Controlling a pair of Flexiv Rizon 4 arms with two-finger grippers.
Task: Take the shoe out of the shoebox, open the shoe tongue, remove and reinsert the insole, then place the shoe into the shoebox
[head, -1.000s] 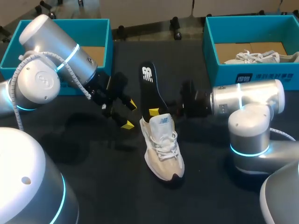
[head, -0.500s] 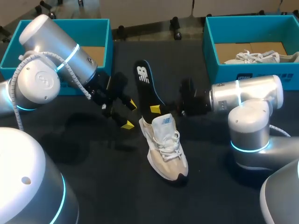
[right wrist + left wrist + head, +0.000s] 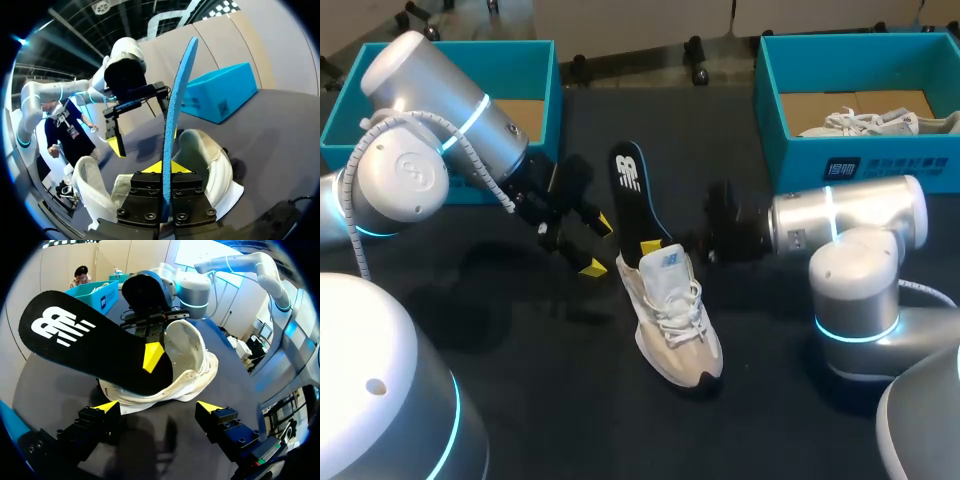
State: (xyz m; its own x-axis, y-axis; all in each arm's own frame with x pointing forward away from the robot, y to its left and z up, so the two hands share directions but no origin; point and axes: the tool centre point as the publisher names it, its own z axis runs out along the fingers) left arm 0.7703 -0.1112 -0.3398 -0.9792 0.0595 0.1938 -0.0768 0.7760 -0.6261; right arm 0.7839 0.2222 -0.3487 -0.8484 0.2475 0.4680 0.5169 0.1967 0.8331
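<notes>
nearest on the dark worktop [image 3: 510, 390] is the toe of the pale shoe [image 3: 672, 318], which stands on its sole, laces up, with the toe pointing at the robot's side and a little to the right and the heel at the far end

at the heel opening sits my right tool [image 3: 653, 243], reaching in from the right. its two fingers are pressed together on the black insole [image 3: 632, 190], one on each face, gripping it low down just above the collar of the shoe. in the right wrist view the insole stands on edge between the fingers, its blue edge showing. the lower end of the insole is down inside the shoe's opening; the rest rises out of it, leaning up and away towards the far left, its white-marked face turned to my left arm

just to the left of the heel hovers my left tool [image 3: 597, 245], fingers spread wide and holding nothing; in its own wrist view the shoe and insole lie ahead of the yellow tips, apart from them

at the far left corner stands a teal shoebox [image 3: 553, 90] with brown card on its floor. at the far right stands a second teal shoebox [image 3: 800, 160], and a second pale shoe [image 3: 865, 122] lies inside it
</notes>
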